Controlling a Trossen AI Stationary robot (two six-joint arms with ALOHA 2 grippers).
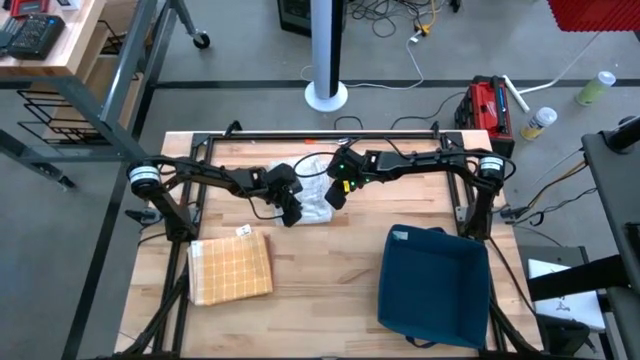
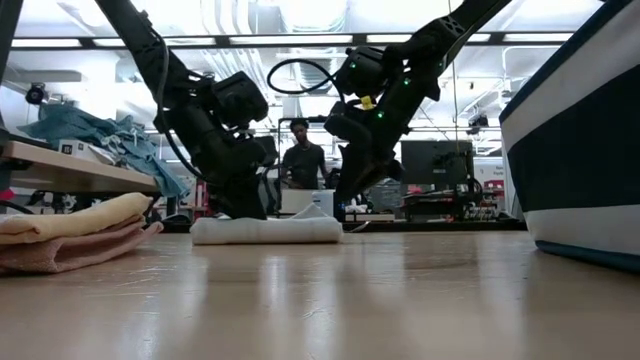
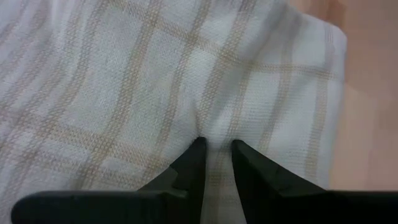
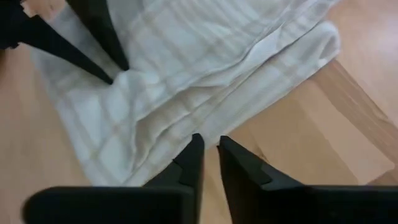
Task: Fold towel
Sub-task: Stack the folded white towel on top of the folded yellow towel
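A white towel with faint tan checks lies bunched and partly folded on the far middle of the table, a low flat slab in the low view. My left gripper stands on the towel's left part, fingers pointing down and part open on the cloth. My right gripper comes down at the towel's right side and is slightly open above its folded edge. The right wrist view also shows the left arm's fingers on the towel. My left gripper rests part open on the towel's top surface, from above, pointing down. The cloth creases away from the tips; the towel stays flat on the table. My right gripper hovers slightly open over the towel's layered edge, slanting down from the table's right. Creases in the cloth run toward the tips. The towel lies on the table.
A folded yellow checked towel lies on the table's near left, also seen in the low view. A dark blue bin stands on the near right. Bare wood lies between them. A person stands in the room behind the table.
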